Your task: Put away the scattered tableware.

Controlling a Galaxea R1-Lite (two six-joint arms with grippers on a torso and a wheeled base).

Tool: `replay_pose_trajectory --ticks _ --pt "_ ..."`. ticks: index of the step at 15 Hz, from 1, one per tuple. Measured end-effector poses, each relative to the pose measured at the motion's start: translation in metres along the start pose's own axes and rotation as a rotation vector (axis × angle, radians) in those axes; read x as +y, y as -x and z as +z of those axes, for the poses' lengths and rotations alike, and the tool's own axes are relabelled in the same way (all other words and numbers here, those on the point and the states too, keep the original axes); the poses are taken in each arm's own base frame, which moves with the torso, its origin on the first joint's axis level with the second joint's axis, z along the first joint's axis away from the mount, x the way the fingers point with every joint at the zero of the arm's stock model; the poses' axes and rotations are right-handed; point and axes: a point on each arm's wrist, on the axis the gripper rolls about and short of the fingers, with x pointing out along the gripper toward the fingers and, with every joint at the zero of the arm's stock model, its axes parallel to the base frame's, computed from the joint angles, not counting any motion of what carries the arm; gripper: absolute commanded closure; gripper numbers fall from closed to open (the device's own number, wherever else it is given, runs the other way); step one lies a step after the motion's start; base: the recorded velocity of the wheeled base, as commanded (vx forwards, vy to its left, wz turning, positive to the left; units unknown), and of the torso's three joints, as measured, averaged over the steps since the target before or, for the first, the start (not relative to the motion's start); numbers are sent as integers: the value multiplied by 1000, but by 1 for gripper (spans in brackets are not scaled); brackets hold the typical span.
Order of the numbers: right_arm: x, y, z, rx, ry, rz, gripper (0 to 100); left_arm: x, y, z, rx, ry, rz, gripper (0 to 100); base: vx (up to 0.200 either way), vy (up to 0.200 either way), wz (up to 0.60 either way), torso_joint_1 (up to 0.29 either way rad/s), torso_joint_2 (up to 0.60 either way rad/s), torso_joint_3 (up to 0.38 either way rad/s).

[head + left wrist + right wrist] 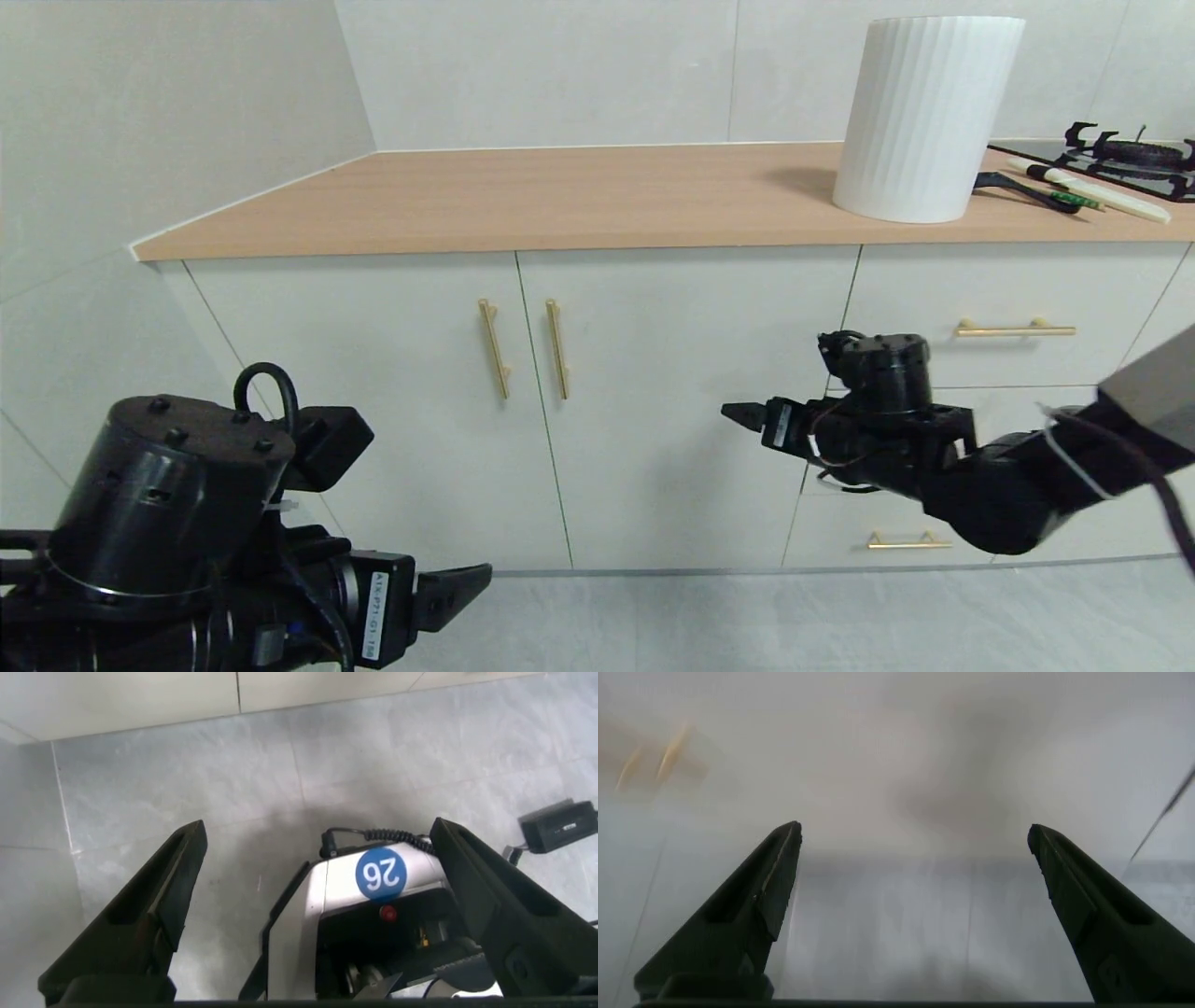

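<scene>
Both of your end effectors are spread open and hold nothing. The left end effector (467, 579) hangs well above the floor. The right end effector (738, 413) is in front of the cabinet doors (653, 401), well below the desk (560, 196). The tableware lies at the desk's right end, beside the hob (1134, 154): a black-handled utensil (1022, 189), a long cream utensil (1092, 191) and a small green piece (1074, 199), close together. Just beside them stands a tall white ribbed container (920, 117). The utensils look light, stiff and slim, and they lie flat, so you should probably pinch each across its handle near the middle. The smooth handles may slip, and the container may tip if you nudge it
</scene>
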Motion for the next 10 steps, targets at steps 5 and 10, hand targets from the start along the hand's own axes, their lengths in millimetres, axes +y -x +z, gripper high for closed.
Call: replay_pose_trajectory --ticks 5,10 --pt "6 77 19 -35 192 -106 0 18 24 12 -205 43 60 0 0 0 0 0 0 0" --pt "2 153 17 -167 254 -257 0 51 76 -3 -401 19 145 0 0 0 0 0 0 0"
